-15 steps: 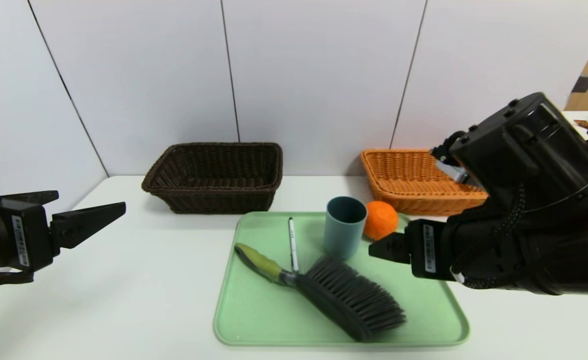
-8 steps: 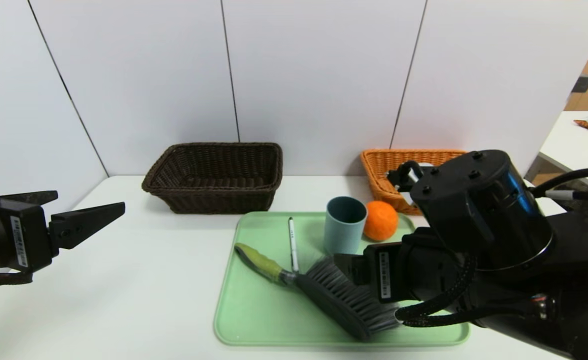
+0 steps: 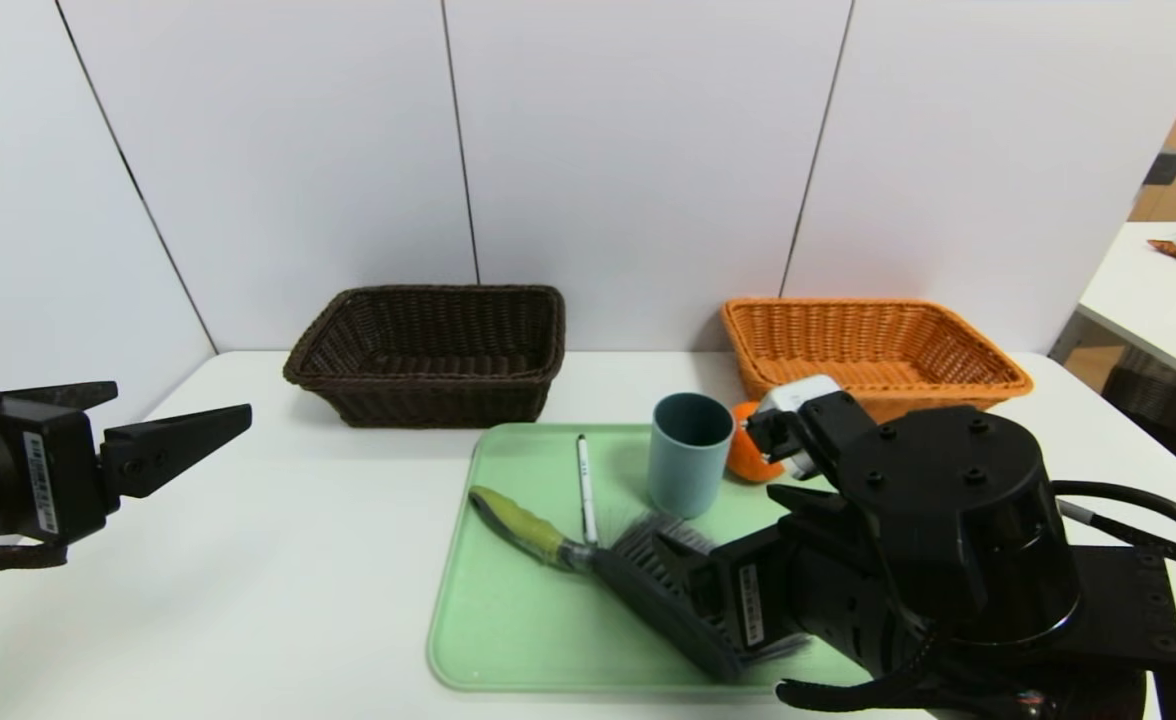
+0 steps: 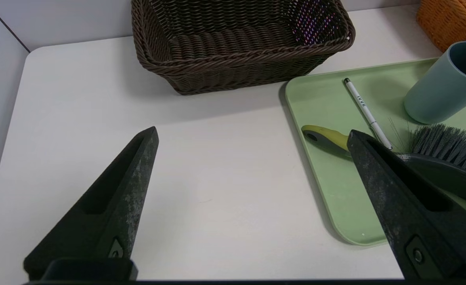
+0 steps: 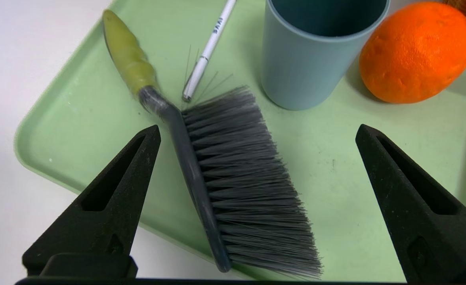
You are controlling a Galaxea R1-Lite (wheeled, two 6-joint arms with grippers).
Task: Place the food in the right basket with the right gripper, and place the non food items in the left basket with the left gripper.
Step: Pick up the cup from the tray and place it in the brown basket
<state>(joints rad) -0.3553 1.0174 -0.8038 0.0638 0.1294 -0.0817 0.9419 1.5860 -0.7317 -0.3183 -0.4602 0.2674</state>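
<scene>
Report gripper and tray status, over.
Right gripper open, empty, above tray. Left gripper open, empty, out left of tray. Orange still to be basketed, cup close beside it, brush near right gripper.

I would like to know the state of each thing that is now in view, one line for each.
left gripper: open, nothing held
right gripper: open, above the tray
dark basket: empty
orange basket: no contents visible
cup: upright
brush: lying on tray
pen: lying on tray
orange: whole
</scene>
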